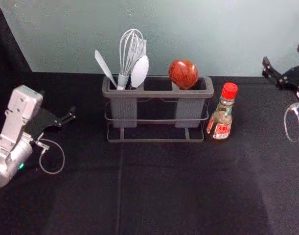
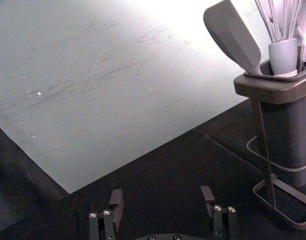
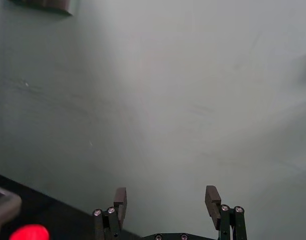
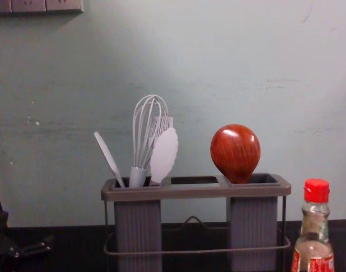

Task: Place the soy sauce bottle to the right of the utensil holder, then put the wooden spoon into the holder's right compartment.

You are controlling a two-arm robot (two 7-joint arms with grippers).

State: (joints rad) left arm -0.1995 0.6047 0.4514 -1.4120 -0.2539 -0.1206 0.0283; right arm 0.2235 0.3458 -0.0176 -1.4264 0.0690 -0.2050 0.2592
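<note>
The soy sauce bottle (image 1: 221,117) is seated upright just right of the utensil holder (image 1: 158,94), near the surface's (image 1: 164,186) far edge, and the wooden spoon (image 1: 183,73) is seated in the right compartment (image 1: 191,110). Both placements are judged complete; only arm retraction is required. The left gripper (image 2: 163,195) and right gripper (image 3: 166,192) are positioned outboard, fingers wide and unloaded, with room before the holder.

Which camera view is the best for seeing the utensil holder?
The head view: it shows the whole utensil holder, from rim to wire base. The chest view cuts off its bottom; the left wrist view shows one end, and the right wrist view a corner.
</note>
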